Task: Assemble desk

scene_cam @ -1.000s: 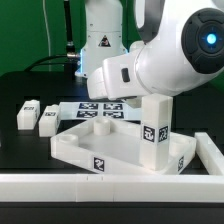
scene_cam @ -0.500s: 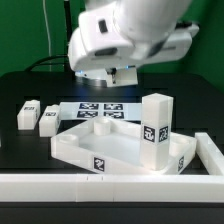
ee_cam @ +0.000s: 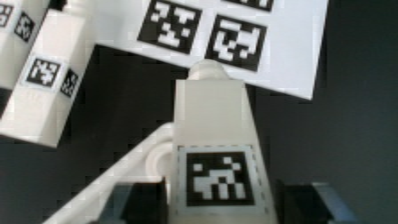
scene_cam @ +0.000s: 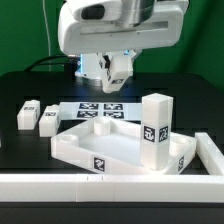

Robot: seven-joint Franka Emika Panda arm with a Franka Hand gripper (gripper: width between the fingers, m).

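Desk assembly, leg held in the air. The leg in hand [ee_cam: 214,120], a white square-section piece with a black-and-white tag on its facing side, is pinched near one end between the two dark fingers [ee_cam: 125,205] of the gripper [ee_cam: 217,200]. Its long axis runs straight out from the fingers, away from the wrist camera.

In the exterior view, this leg [scene_cam: 117,68] hangs from the gripper [scene_cam: 112,72] above and behind the desk top [scene_cam: 75,152]. It touches nothing and its free end points down at a slight tilt.

The desk top lies flat with its open side up. One fitted leg [scene_cam: 154,125] stands upright in its corner toward the exterior view's right. The other corners carry no leg, and round sockets can be seen there.

Behind the desk top, and directly beneath the held leg, lies the marker board [scene_cam: 100,108]. Off the desk top toward the exterior view's left, two loose legs [scene_cam: 27,115] [scene_cam: 47,120] lie side by side on the black table [scene_cam: 25,150].

The relation that matters is that the free corners lie below the held leg and nearer the exterior camera. The coming move probably calls for bringing the leg's long axis upright over one of those corners before lowering it. If the tilt is kept at the socket, the end may catch on the rim.
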